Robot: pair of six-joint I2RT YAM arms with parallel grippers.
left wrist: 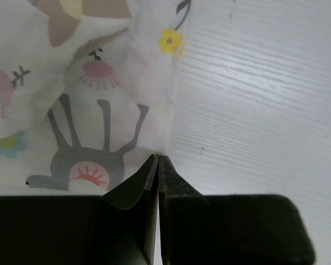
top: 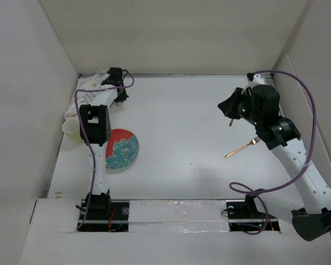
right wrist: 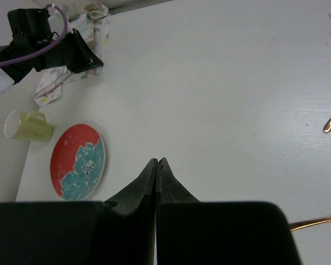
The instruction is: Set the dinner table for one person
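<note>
Left hand [left wrist: 158, 159] closed at placemat [left wrist: 71, 83] edge; dinner table [top: 182, 138] lies crosswise.

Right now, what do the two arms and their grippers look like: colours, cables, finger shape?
Both the left arm and right arm have white links with black joint housings and black bases. A purple cable loops along each. The left gripper and right gripper have matte black fingers tapering to thin tips.
</note>
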